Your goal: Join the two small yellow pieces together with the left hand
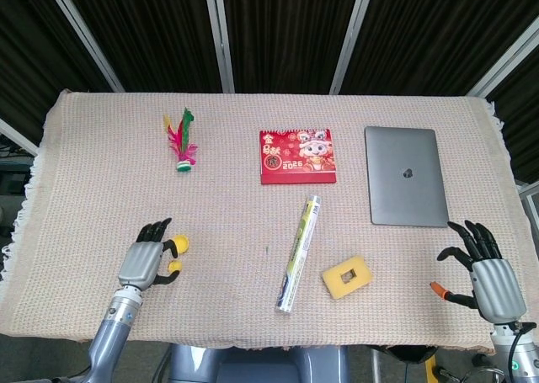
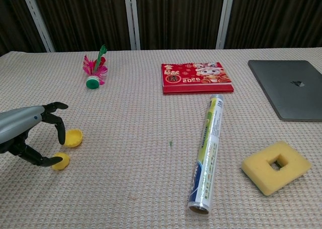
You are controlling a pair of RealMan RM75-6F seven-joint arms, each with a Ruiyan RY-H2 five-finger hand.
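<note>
Two small yellow cup-shaped pieces lie apart on the cloth at the near left: the farther piece and the nearer piece. My left hand sits just left of them with its fingers spread. Its thumb tip touches the nearer piece, and a fingertip hangs beside the farther one. Neither piece is lifted or gripped. My right hand rests at the near right corner, fingers apart and holding nothing; the chest view does not show it.
A foil-wrapped roll and a yellow sponge square lie mid-table. A red calendar, a laptop and a feather shuttlecock sit farther back. A small orange item lies by my right thumb.
</note>
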